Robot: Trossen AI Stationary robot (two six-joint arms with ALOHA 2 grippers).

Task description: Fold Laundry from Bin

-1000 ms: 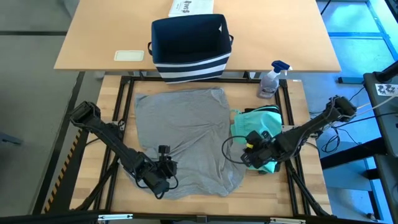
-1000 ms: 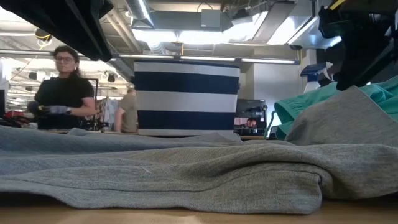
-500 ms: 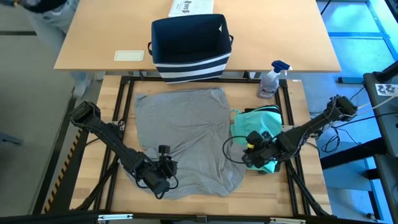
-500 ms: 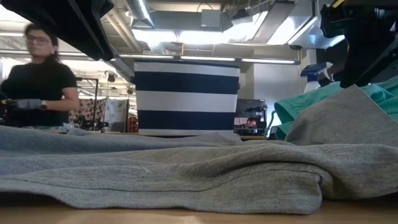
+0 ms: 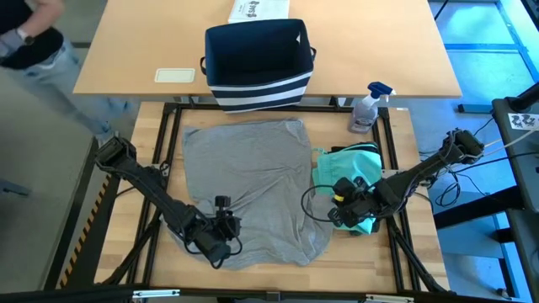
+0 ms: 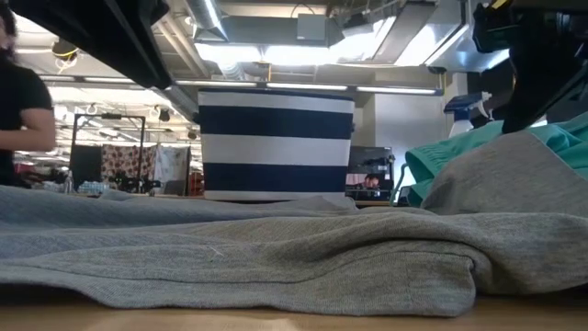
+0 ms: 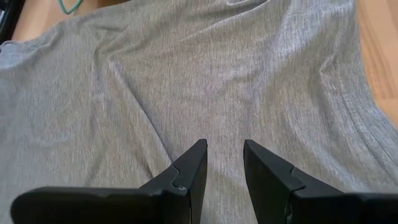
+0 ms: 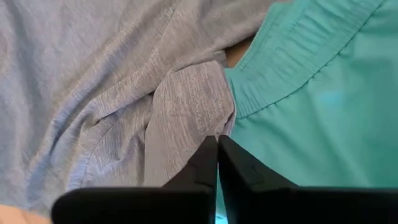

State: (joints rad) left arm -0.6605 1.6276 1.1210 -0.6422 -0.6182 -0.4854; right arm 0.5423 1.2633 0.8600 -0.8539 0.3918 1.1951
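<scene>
Work table: slatted wood in a black frame, a second tan table butted against its far edge

Grey T-shirt: spread flat over the middle of the work table, near edge bunched into folds

Bin: navy, white-striped base, stood on the tan table beyond the shirt

Teal piece: crumpled just beside the shirt's right edge

Left gripper: lowered over the shirt's near left part, fingers parted, nothing clasped

Right gripper: set at the shirt–teal boundary, fingers pressed together; whether cloth is pinched cannot be told

Spray bottle: upright at the far right corner
</scene>
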